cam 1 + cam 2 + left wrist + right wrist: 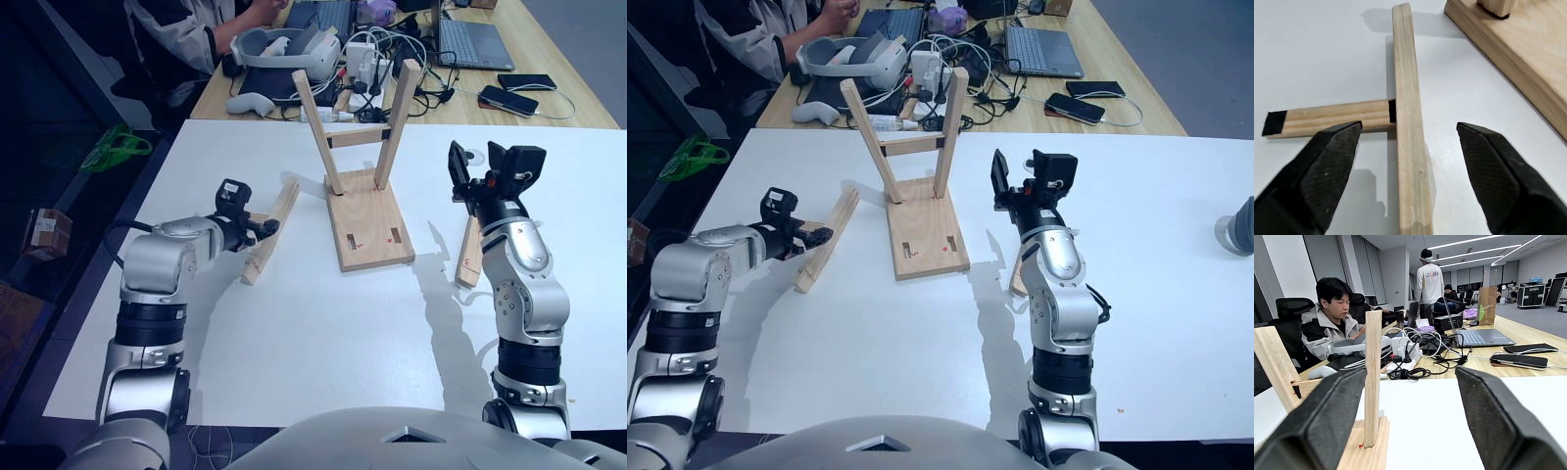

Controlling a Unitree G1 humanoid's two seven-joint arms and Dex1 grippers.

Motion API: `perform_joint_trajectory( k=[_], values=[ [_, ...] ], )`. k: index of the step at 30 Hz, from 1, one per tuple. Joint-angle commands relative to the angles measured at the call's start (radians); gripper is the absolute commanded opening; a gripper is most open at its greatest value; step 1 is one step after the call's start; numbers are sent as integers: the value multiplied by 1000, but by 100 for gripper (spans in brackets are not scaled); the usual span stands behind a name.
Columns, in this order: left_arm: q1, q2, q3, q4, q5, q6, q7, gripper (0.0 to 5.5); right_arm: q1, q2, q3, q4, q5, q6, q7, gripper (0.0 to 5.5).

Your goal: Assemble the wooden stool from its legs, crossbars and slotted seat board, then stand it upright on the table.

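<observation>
White worktop (294, 343), matte. Left arm stretched low over it, forearm level. Left gripper (266, 227) spread, dark ribbed pads (1332, 161) either side of a loose leg (1408, 147), not touching it. Leg is pale square-section wood lying flat, with a short grooved crossbar (1332, 117) butted against its side.

Right arm bent upright, right gripper (477, 168) raised with fingers apart. A second leg (470, 255) lies flat behind that forearm.

Centre: slotted seat board (377, 245), flat plywood rectangle. Two legs (318, 132) stand in its far end, splayed and joined by a crossbar (361, 137).
</observation>
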Motion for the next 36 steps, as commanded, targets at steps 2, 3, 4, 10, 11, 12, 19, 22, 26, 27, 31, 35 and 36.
perform_joint_trajectory(
  k=[2,3,4,10,11,12,19,22,26,27,31,35,36],
  values=[
    [64,12,-32,-38,2,55,2,359,3,-8,5,17,-15,-3,2,338],
    [74,8,-34,-37,3,57,4,359,4,-14,7,27,-23,-12,5,338],
    [85,6,-35,-33,5,55,7,359,1,-17,6,41,-31,-23,6,338],
    [121,1,-23,15,22,-13,19,292,-31,-16,4,105,-54,-76,6,338],
    [124,-2,-21,26,27,-34,23,276,-35,-13,7,116,-58,-81,4,338],
    [120,-7,-19,42,33,-58,29,265,-48,-12,7,127,-59,-82,1,338],
    [91,-66,-32,117,67,-173,64,171,-130,3,-9,202,-69,-115,-21,338],
    [94,-79,-44,124,84,-205,71,126,-159,0,-15,238,-70,-131,-24,338],
    [93,-131,-43,79,127,-244,146,105,-196,-11,-17,270,-77,-120,-24,338],
    [89,-147,-40,68,141,-254,172,104,-201,-13,-22,272,-74,-113,-25,338],
    [33,-154,-15,46,242,-381,298,104,-230,0,-53,267,-27,-51,-32,338],
    [-73,-109,-29,41,397,-563,412,104,-323,-1,-80,267,45,49,-19,338],
    [-98,-105,-26,43,433,-599,445,104,-344,-3,-84,262,67,63,-4,338]
  ],
)
